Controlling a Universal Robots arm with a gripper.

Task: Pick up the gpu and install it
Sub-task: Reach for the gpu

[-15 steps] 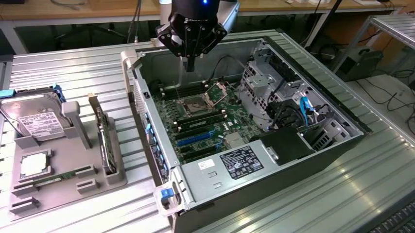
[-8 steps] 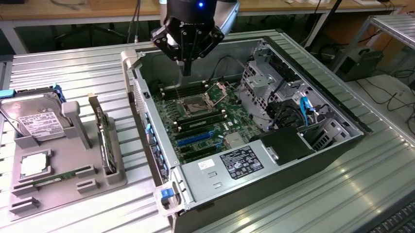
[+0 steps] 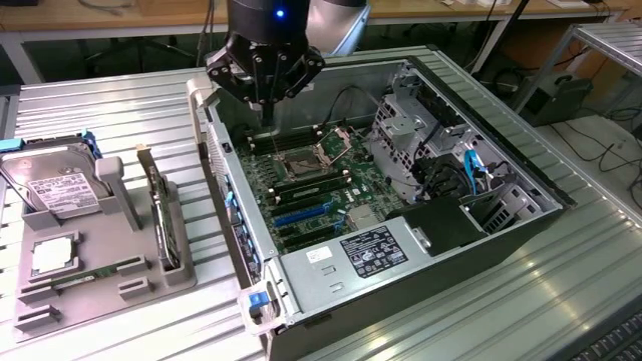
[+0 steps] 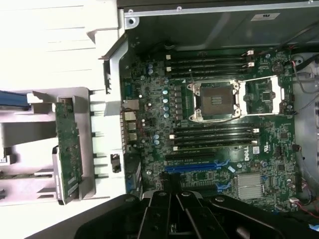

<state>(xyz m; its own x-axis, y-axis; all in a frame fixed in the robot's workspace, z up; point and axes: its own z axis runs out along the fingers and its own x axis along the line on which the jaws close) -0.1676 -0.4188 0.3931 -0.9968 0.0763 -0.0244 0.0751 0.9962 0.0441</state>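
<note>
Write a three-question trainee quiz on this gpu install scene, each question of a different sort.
1. True or false: the gripper hangs over the open computer case and its motherboard.
2. Where is the gpu? A, in the gripper; B, on edge in the grey holder beside the case; C, seated in the motherboard.
3. Fill in: the gripper's fingers are ___ and hold nothing.
Key: 1 true; 2 B; 3 shut.
</note>
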